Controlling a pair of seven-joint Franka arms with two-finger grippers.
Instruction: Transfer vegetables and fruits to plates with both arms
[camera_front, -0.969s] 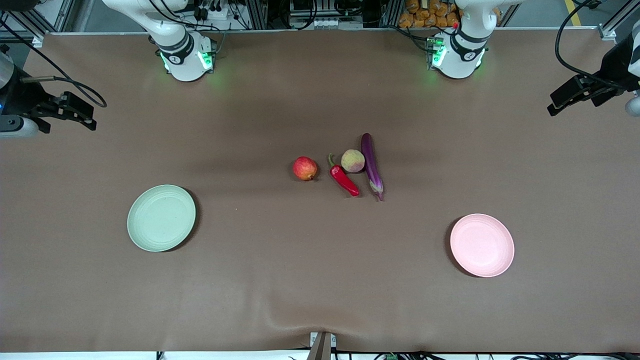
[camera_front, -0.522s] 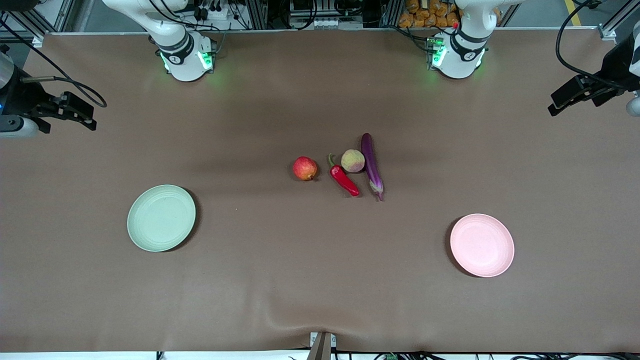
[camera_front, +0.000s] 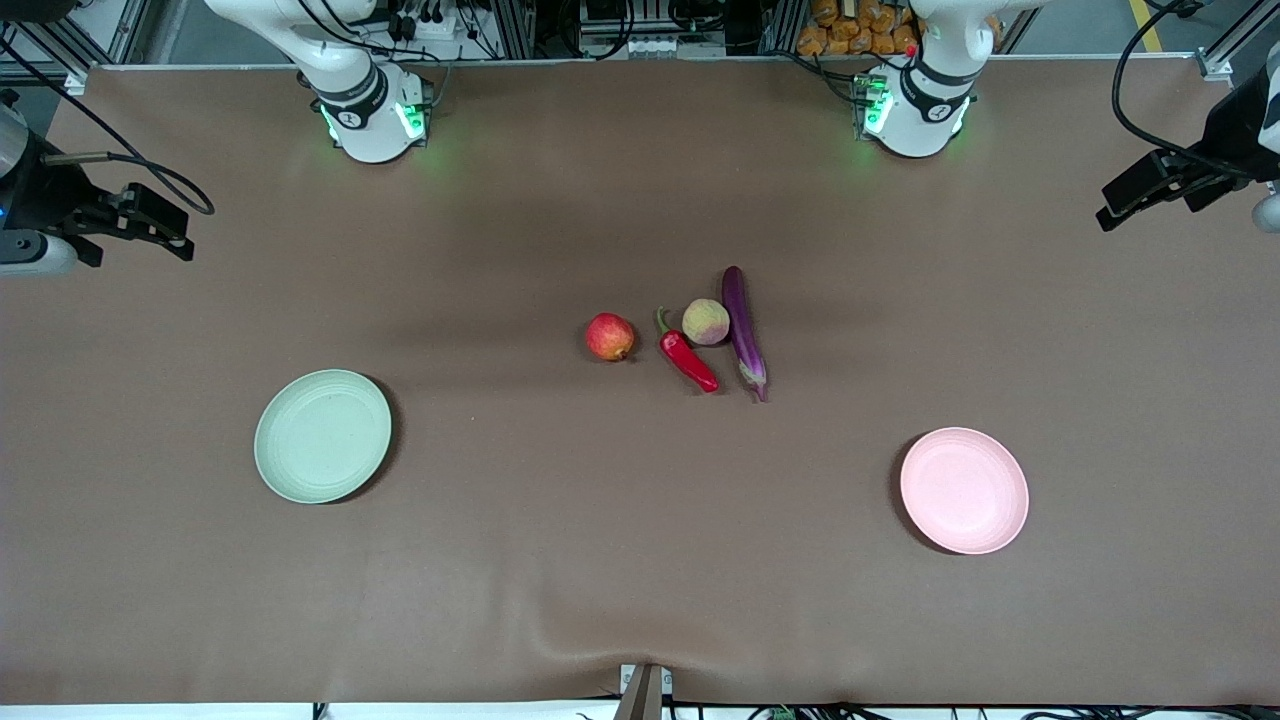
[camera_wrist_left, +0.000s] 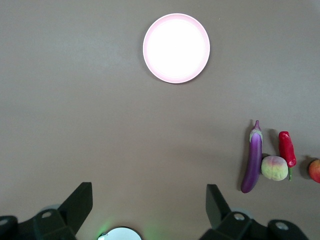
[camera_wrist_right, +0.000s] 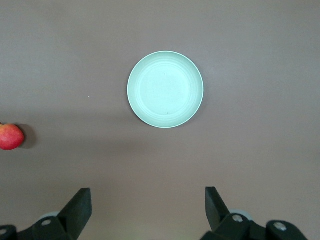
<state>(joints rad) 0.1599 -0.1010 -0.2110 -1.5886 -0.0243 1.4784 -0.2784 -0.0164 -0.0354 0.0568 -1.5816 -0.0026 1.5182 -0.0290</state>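
In the middle of the table lie the apple (camera_front: 610, 336), the red chili pepper (camera_front: 688, 360), the peach (camera_front: 706, 321) and the purple eggplant (camera_front: 743, 330), close together. The peach touches the eggplant. The green plate (camera_front: 322, 435) lies toward the right arm's end and the pink plate (camera_front: 964, 490) toward the left arm's end; both hold nothing. My left gripper (camera_wrist_left: 149, 200) is open and empty, high over the table near its base, with the pink plate (camera_wrist_left: 176, 47) and eggplant (camera_wrist_left: 252, 160) in sight. My right gripper (camera_wrist_right: 147, 200) is open and empty, high above the green plate (camera_wrist_right: 165, 90).
Both arm bases (camera_front: 372, 115) (camera_front: 915, 110) stand with green lights at the table's edge farthest from the front camera. Dark equipment with cables (camera_front: 120, 220) (camera_front: 1170, 180) juts in at both ends of the table. The brown cloth has a wrinkle (camera_front: 600, 630) near the front edge.
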